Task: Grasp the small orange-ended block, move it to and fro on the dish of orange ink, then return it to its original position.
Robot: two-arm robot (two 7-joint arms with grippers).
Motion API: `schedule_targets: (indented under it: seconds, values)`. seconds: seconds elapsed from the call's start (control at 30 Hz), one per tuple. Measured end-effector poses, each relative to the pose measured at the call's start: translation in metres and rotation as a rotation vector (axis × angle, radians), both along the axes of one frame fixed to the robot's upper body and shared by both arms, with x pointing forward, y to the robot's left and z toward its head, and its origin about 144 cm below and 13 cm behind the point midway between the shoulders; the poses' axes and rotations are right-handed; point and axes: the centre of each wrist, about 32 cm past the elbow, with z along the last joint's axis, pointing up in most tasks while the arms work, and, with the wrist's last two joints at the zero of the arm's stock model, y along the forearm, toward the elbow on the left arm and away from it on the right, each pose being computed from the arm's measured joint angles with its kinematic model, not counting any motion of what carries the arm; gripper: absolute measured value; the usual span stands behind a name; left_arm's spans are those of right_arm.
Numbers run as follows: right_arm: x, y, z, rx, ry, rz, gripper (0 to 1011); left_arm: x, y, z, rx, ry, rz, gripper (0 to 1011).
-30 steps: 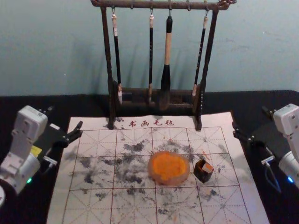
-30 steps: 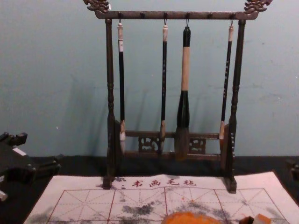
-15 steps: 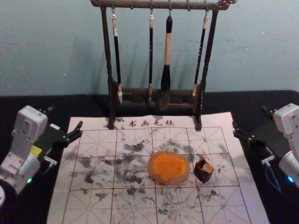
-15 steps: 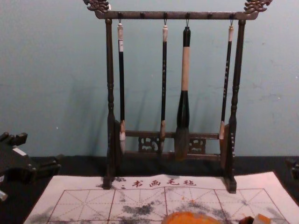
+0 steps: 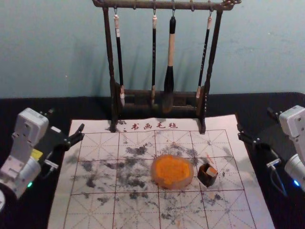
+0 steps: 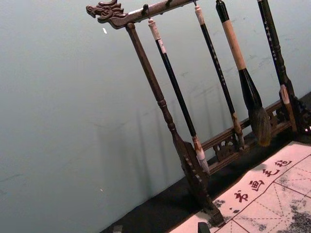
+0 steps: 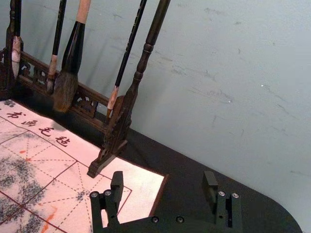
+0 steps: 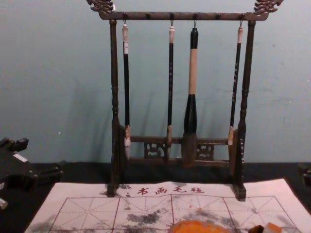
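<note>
Right gripper (image 5: pixel 255 121): positioned near the far right corner of the mat; its 2 black fingers stand wide apart, with nothing between them. Left gripper (image 5: pixel 66 119): positioned near the far left corner; its 2 fingers are also spread, holding nothing.

The small dark block with an orange end (image 5: pixel 207 175) rests on the mat, just beside the round dish of orange ink (image 5: pixel 172 171), on the dish's right side (the orange shows on part of the block's upper end).

Both items lie on a white paper mat (image 5: pixel 224 122) printed with a red grid and marked with black ink blotches. Behind them stands a dark carved wooden rack (image 5: pixel 109 47), from which 4 brushes (image 5: pixel 171 47) hang, the thickest having a pale wooden handle section.
</note>
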Motion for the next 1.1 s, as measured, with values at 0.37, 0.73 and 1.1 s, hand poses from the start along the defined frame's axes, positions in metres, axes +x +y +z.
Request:
schedule_targets:
  seconds: [0.37, 0.73, 1.1]
  values:
    - [0.0000, 0.0000, 0.0000, 0.000, 0.000, 0.000, 1002, 0.0000, 0.0000, 0.0000, 0.000, 0.000, 0.000, 1001]
    - [0.0000, 0.0000, 0.0000, 0.000, 0.000, 0.000, 1002, 0.0000, 0.0000, 0.0000, 0.000, 0.000, 0.000, 1002]
    - [0.0000, 0.0000, 0.0000, 0.000, 0.000, 0.000, 1002, 0.0000, 0.0000, 0.0000, 0.000, 0.000, 0.000, 1001]
